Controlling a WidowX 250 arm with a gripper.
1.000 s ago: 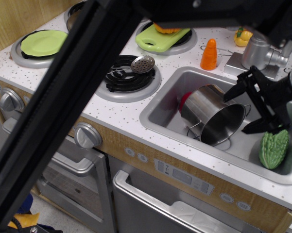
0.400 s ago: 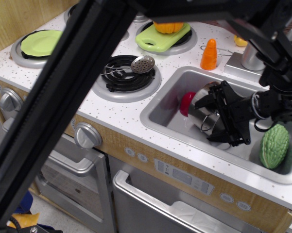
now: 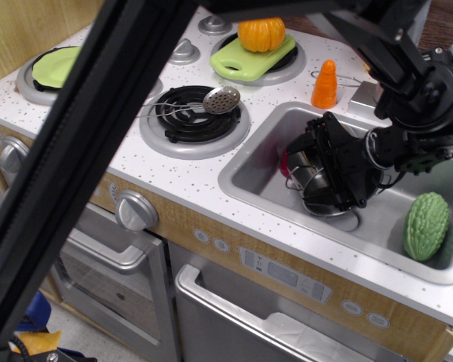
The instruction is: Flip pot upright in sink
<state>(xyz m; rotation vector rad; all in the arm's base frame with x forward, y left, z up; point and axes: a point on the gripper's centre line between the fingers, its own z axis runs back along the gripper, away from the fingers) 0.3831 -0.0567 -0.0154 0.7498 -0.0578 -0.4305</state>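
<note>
The shiny steel pot [image 3: 302,169] lies on its side in the left half of the grey sink [image 3: 245,178], with a wire loop handle showing at its left. My black gripper [image 3: 333,170] is down in the sink right over the pot. Its fingers are spread wide, one above and one below the pot's body. The gripper hides most of the pot, including its mouth, so I cannot tell whether the fingers touch it.
A red object [image 3: 285,161] lies behind the pot. A green bumpy gourd [image 3: 426,225] lies at the sink's right end. An orange carrot [image 3: 325,84] stands behind the sink, and a steel ladle [image 3: 221,98] lies on the burner. A black bar [image 3: 98,136] blocks the left foreground.
The gripper moved left and down from the sink's right side onto the pot. The pot has shifted slightly left and is now mostly covered.
</note>
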